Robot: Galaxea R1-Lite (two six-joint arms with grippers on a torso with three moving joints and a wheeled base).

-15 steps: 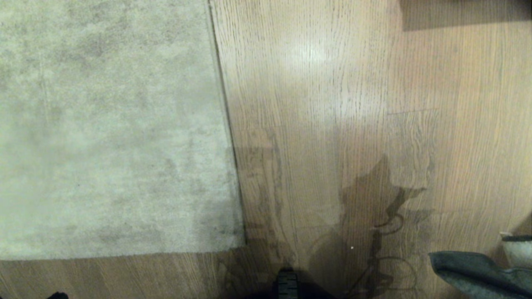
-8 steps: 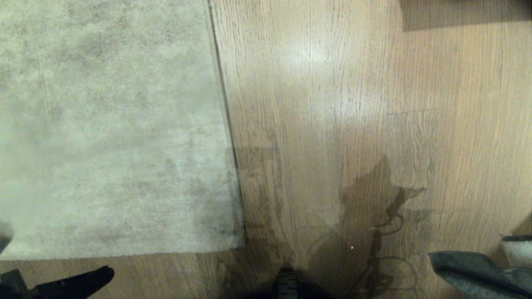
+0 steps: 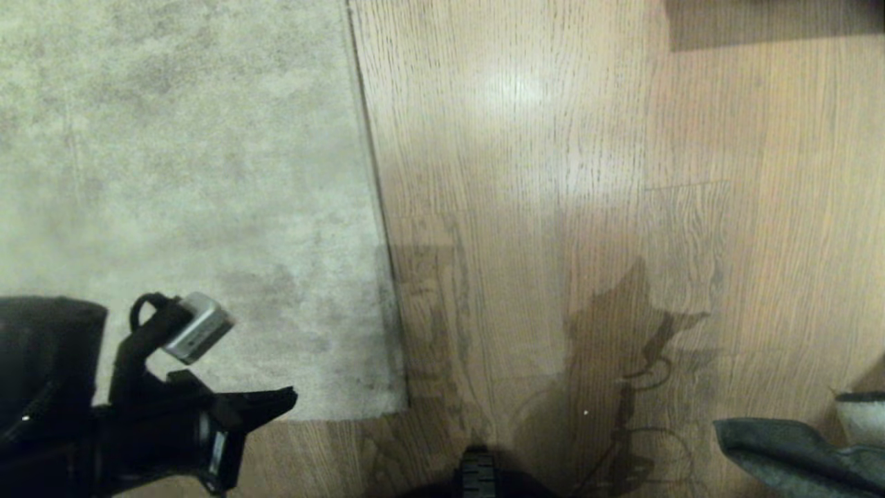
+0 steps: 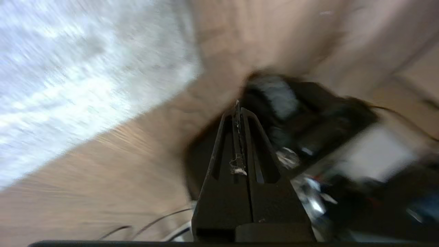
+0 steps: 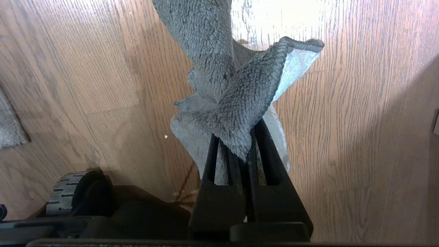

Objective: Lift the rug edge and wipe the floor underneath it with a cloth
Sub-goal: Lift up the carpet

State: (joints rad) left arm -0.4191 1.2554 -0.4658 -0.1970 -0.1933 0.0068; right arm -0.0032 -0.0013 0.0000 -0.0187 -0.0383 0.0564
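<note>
The beige-grey rug point(image 3: 173, 173) lies flat on the left, on the wood-grain floor point(image 3: 553, 173). Its rug edge point(image 3: 377, 207) runs away from me, and another side point(image 3: 332, 418) crosses in front, the two meeting at a corner point(image 3: 405, 409). My left gripper point(image 3: 290, 398) is shut and empty. It hangs over the near border, left of that corner, and in the blurred left wrist view point(image 4: 237, 106) its fingers are pressed together. The dark grey cloth point(image 3: 788, 456) hangs at the lower right. My right gripper point(image 5: 245, 151) is shut on the cloth point(image 5: 233, 96), whose pale side shows at one fold.
A dark block point(image 3: 774, 21) sits at the far right on the floor. My base wheel point(image 3: 478, 474) pokes in at the bottom centre and also shows as a ribbed wheel point(image 5: 63, 192) in the right wrist view. Arm and cable shadows fall across the planks.
My left arm has swung in from the bottom left corner, rightward and forward, until its shut gripper is over the rug's near border. The right arm and the cloth have not moved.
</note>
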